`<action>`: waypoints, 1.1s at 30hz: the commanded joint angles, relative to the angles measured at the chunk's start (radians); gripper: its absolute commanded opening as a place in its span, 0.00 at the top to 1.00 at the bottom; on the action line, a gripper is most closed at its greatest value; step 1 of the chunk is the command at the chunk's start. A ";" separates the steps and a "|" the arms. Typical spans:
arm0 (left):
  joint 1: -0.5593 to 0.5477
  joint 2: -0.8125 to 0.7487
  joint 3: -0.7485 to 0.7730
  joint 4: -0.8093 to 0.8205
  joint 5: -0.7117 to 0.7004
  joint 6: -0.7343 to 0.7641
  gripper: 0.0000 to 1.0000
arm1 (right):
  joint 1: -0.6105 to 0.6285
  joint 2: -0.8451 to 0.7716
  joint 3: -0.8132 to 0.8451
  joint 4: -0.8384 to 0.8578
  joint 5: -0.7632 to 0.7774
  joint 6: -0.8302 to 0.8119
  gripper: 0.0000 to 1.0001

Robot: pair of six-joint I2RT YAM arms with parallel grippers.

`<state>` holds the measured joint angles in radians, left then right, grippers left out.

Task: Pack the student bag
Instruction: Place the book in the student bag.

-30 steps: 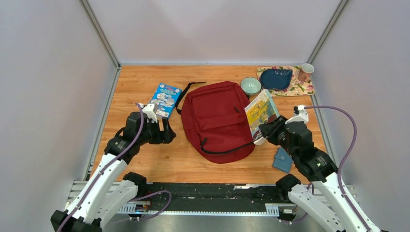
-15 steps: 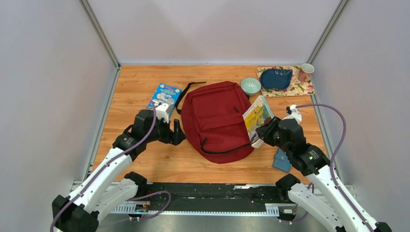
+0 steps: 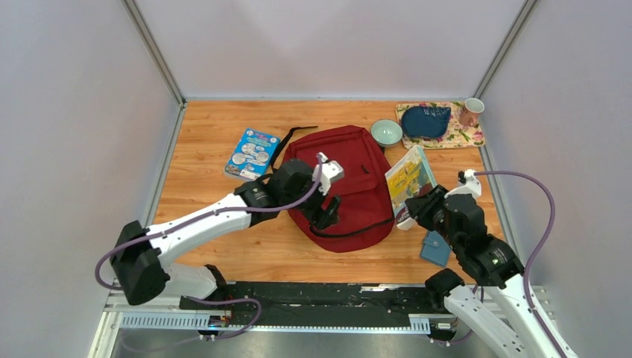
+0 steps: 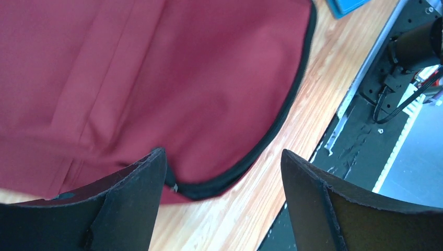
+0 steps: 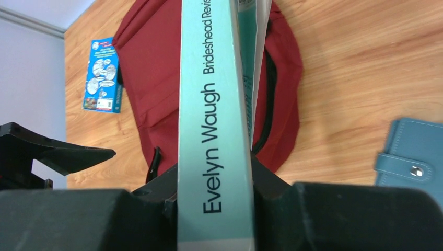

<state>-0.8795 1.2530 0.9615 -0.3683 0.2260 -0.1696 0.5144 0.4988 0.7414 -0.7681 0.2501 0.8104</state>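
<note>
From above, the student bag [image 3: 350,160] lies flat in the middle of the bench [image 3: 216,127], straps toward the far side and rounded end toward the near edge. The left end effector [image 3: 326,216] hangs over that near end. To the right, the right end effector [image 3: 414,209] holds a book [image 3: 408,175] tilted up just beside the bag's right flank, with a blue wallet [image 3: 435,247] lying near it. In the left wrist view the jaws are spread wide and hold nothing. Between them are red fabric and the black zipper [image 4: 271,130] curving along the bag's edge; a small glint by the left finger may be the zipper pull, though the blur leaves that unsure. The step looks like opening the bag's mouth, so the jaws should come down astride the zipper line, catch only the top layer, and lift gently. In the right wrist view the jaws are pinching the book's pale green spine, with the bag lying beyond it. The right arm would do best to wait until the mouth gapes, then feed the book in by its far end, low and parallel to the bench.
</note>
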 commanded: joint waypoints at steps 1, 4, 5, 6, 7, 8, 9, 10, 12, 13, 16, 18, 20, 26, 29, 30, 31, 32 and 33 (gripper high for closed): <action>-0.067 0.127 0.109 0.065 -0.008 0.097 0.13 | -0.010 -0.034 0.067 -0.011 0.083 -0.036 1.00; -0.104 0.200 0.166 0.069 -0.005 0.116 0.13 | -0.011 -0.060 0.062 -0.028 0.112 -0.037 1.00; -0.111 0.215 0.186 0.074 -0.004 0.123 0.13 | -0.011 -0.066 0.064 -0.031 0.118 -0.037 1.00; -0.119 0.241 0.192 0.075 -0.001 0.128 0.13 | -0.011 -0.069 0.068 -0.037 0.120 -0.037 1.00; -0.133 0.255 0.201 0.075 0.001 0.131 0.13 | -0.013 -0.074 0.070 -0.040 0.121 -0.037 1.00; -0.139 0.269 0.221 0.065 0.004 0.136 0.13 | -0.013 -0.077 0.073 -0.043 0.123 -0.037 1.00; -0.144 0.295 0.232 0.057 0.006 0.137 0.13 | -0.014 -0.077 0.075 -0.048 0.124 -0.037 1.00; -0.150 0.308 0.250 0.054 0.006 0.134 0.13 | -0.013 -0.078 0.075 -0.049 0.124 -0.037 1.00; -0.156 0.339 0.263 0.051 0.021 0.133 0.13 | -0.013 -0.080 0.073 -0.056 0.124 -0.034 1.00; -0.165 0.348 0.276 0.049 0.022 0.130 0.13 | -0.014 -0.082 0.070 -0.056 0.124 -0.030 1.00; -0.182 0.379 0.304 0.051 0.038 0.133 0.14 | -0.013 -0.086 0.065 -0.056 0.123 -0.019 1.00; -0.196 0.404 0.318 0.045 0.035 0.136 0.14 | -0.013 -0.088 0.067 -0.054 0.126 -0.020 1.00; -0.200 0.422 0.329 0.036 0.030 0.133 0.17 | -0.014 -0.088 0.070 -0.056 0.129 -0.023 1.00; -0.203 0.442 0.335 0.031 0.015 0.119 0.29 | -0.013 -0.092 0.070 -0.056 0.126 -0.025 1.00; -0.205 0.453 0.339 0.023 0.016 0.113 0.39 | -0.014 -0.094 0.067 -0.057 0.120 -0.027 1.00; -0.205 0.456 0.341 0.020 0.018 0.111 0.45 | -0.013 -0.095 0.067 -0.056 0.118 -0.027 1.00; -0.207 0.457 0.342 0.022 0.021 0.108 0.48 | -0.013 -0.095 0.065 -0.057 0.117 -0.028 1.00; -0.208 0.460 0.342 0.022 0.021 0.107 0.48 | -0.013 -0.095 0.065 -0.057 0.115 -0.027 1.00; -0.210 0.462 0.342 0.022 0.021 0.105 0.52 | -0.013 -0.095 0.065 -0.057 0.115 -0.028 1.00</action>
<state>-1.0794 1.7077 1.2560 -0.3450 0.2420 -0.0647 0.5053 0.4232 0.7532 -0.9314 0.3389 0.7876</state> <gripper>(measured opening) 0.529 0.284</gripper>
